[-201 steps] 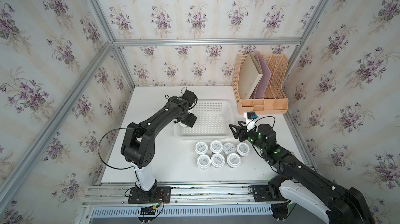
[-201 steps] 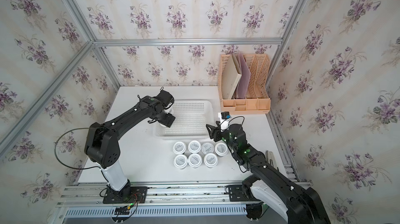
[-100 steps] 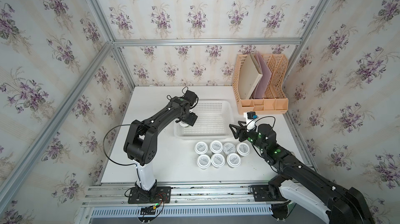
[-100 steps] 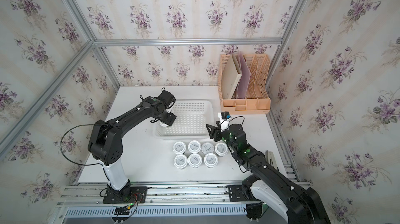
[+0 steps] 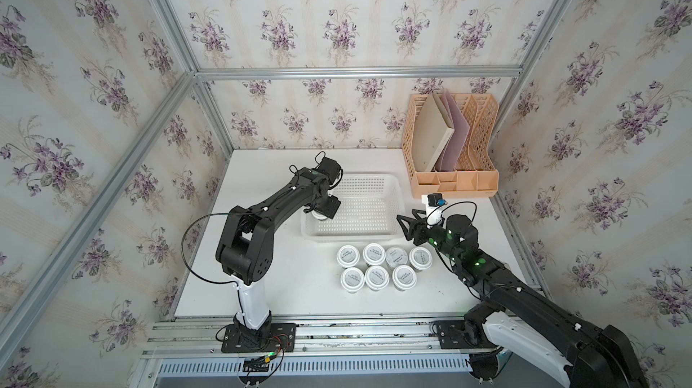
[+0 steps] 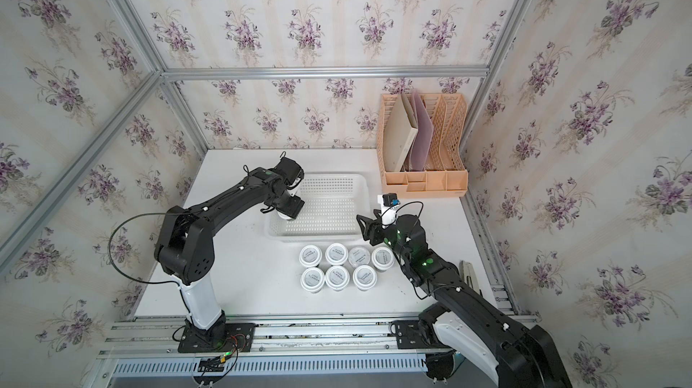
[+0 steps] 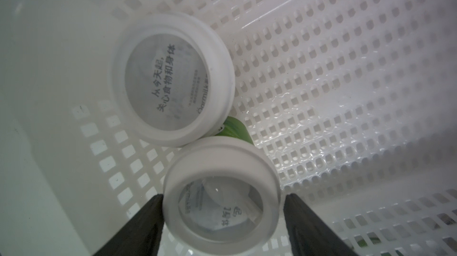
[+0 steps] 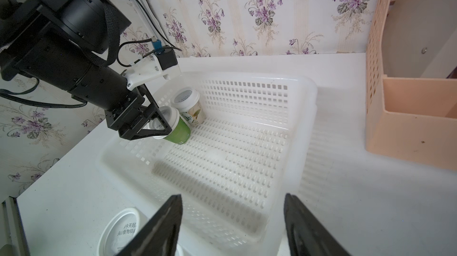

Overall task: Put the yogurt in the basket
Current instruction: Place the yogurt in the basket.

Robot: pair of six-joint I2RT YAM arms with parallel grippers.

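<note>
In the perforated basket [image 8: 304, 109], at 9 o'clock, left gripper [image 7: 222, 195] brackets a tilted green yogurt cup [image 8: 176, 128] (grip unclear); neighbouring lid [image 7: 170, 79] reads "关心食物和身体"; right gripper [image 8: 232, 196] gapes empty.

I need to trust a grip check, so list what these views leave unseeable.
Left wrist view: blur and the bottom edge leave unclear whether the left pincer grips the flanked cup.
Top views: the left arm mostly hides that pincer, that cup and its neighbour in the basket.
Right wrist view: the right pincer and bottom edge cut off a table cup.
</note>
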